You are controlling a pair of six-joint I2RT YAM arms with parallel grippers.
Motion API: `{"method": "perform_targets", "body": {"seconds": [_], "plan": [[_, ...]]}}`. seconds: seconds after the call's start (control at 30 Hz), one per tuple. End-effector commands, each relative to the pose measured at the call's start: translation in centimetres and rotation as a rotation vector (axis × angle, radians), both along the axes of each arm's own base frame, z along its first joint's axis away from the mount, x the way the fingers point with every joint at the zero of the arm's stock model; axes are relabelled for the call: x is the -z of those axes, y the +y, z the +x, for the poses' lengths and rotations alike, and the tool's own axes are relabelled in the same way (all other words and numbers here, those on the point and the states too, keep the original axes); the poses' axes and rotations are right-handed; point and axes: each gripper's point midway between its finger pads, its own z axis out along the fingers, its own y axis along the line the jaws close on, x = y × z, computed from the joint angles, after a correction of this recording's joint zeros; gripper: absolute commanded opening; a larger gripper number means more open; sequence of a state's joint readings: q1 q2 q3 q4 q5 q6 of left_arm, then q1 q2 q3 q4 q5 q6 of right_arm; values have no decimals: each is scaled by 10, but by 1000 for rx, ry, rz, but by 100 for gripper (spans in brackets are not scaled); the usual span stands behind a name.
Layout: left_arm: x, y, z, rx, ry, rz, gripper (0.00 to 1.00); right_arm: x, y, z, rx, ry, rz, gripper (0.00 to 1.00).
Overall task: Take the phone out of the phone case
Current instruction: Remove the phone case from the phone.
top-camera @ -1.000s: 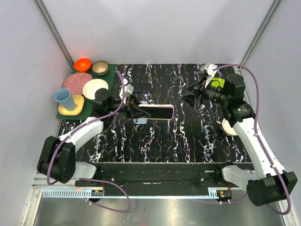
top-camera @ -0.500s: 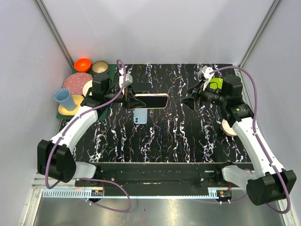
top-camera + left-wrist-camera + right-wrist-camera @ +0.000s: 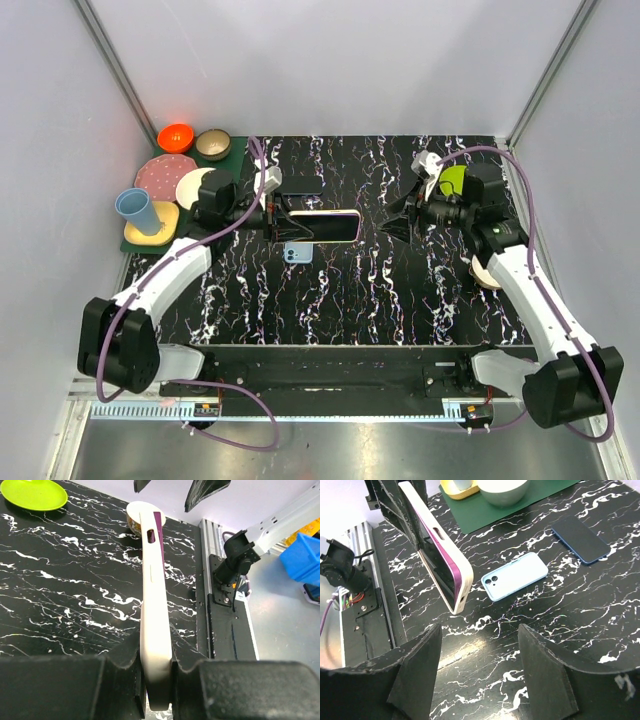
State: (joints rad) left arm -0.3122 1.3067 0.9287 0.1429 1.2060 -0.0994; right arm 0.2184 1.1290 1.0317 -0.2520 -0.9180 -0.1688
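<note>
A phone with a magenta edge sits in a cream case point(image 3: 325, 226). My left gripper point(image 3: 281, 226) is shut on the case's left end and holds it edge-up above the table. In the left wrist view the case point(image 3: 154, 605) stands clamped between my fingers point(image 3: 75, 685). In the right wrist view the cased phone point(image 3: 440, 565) hangs ahead to the left. My right gripper point(image 3: 396, 222) is open and empty, a short way right of the case's free end, jaws wide point(image 3: 480, 675).
A light blue phone point(image 3: 296, 253) lies face down under the held case, and it also shows in the right wrist view point(image 3: 515, 576). A dark phone point(image 3: 300, 185) lies behind. Dishes sit on a green mat point(image 3: 232, 160) at the back left. A lime plate point(image 3: 452, 180) and a bowl point(image 3: 484, 272) are at the right.
My left gripper carried the cased phone back and left, then a little nearer again. My right gripper drifted left toward the case's free end, still open.
</note>
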Motion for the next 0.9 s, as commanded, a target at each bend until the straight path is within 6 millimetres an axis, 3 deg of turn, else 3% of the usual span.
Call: {"method": "perform_targets", "body": {"seconds": [0.0,0.23,0.87], "plan": [[-29,-6,-7,70,-112,-101,0,0,14,-13,-119,-38,14,68],[-29,-7,-12,91,-65,-142,0,13,25,-35,-226,-71,14,68],[-22,-14,-20,131,-56,-142,0,26,43,-41,-289,-71,44,59]]}}
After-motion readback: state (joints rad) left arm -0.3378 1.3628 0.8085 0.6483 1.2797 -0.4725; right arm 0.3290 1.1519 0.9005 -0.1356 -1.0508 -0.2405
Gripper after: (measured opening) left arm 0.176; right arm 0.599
